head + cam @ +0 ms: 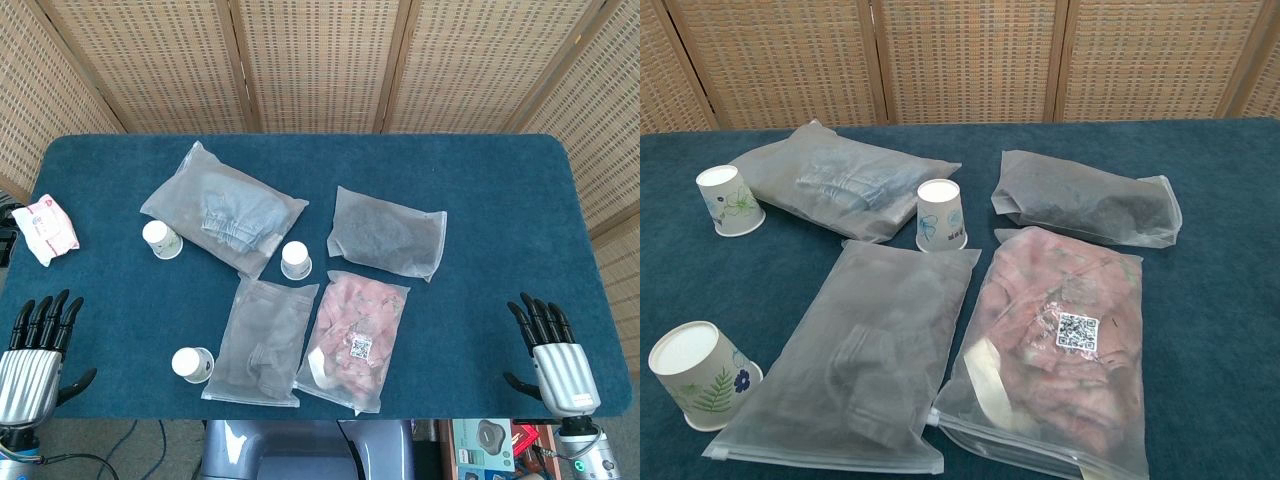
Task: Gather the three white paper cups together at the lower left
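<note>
Head view, lower corners: left hand (35, 350) at lower left and right hand (552, 350) at lower right, both over the table's near corners, fingers spread, holding nothing; neither appears in the chest view.

Progress, judged from the layout: no gathering done. All three cups sit apart; none is touched by a hand.

- Near cup (192, 364) (700, 375): lower left of the frame, already about where the group belongs, just beside the grey bag (262, 340) (870, 360). Likely the anchor for the other two.
- Left cup (161, 239) (730, 200): left of centre, just beside the blue bag (225, 208) (835, 180). To be brought down.
- Centre cup (296, 260) (941, 214): middle of the table, hemmed between the blue, grey and pink bags. To be brought down and left.

All three cups stand mouth-down, floral print on the sides; their contents cannot be seen.

Bags, frosted plastic, closed:
- Blue bag: folded bluish cloth.
- Grey bag: grey garment.
- Pink bag (355, 340) (1060, 340): pink cloth, QR label on it.
- Dark bag (388, 232) (1085, 198): dark item, upper right of centre.

Packet (44, 227): white and red, far left edge.
</note>
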Action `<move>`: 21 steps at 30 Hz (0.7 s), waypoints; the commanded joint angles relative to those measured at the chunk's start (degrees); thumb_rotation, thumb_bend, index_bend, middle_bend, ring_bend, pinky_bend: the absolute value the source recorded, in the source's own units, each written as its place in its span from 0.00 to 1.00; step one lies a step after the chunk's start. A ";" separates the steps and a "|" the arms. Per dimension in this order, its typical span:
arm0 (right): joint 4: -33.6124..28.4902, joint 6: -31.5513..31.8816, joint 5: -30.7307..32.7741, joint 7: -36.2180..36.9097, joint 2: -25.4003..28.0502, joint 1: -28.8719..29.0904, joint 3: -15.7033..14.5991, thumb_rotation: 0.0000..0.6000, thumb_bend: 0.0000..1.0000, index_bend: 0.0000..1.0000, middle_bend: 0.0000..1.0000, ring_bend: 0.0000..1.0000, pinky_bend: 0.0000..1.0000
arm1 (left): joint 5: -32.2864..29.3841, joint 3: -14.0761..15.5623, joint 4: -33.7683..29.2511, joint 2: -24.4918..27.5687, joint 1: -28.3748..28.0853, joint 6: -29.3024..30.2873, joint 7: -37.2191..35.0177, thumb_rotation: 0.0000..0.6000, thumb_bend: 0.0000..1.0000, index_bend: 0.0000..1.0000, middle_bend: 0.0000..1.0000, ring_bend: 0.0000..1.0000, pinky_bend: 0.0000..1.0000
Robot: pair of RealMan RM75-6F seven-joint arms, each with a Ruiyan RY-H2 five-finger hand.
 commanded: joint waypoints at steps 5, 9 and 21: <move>-0.05 0.25 -0.19 0.15 0.07 -0.09 -0.04 1.00 0.09 0.00 0.00 0.00 0.00 | -0.50 -0.13 0.11 0.02 -0.12 -0.25 -0.31 1.00 0.14 0.00 0.00 0.00 0.00; -0.12 0.48 -0.52 0.13 0.07 -0.13 -0.10 1.00 0.09 0.00 0.00 0.00 0.00 | -0.21 -0.08 0.10 0.12 -0.15 -0.08 -0.79 1.00 0.14 0.00 0.00 0.00 0.00; -0.11 0.14 -0.08 0.22 0.07 -0.06 0.03 1.00 0.09 0.00 0.00 0.00 0.00 | 0.16 0.14 0.00 0.21 -0.32 -0.25 -1.08 1.00 0.14 0.00 0.00 0.00 0.00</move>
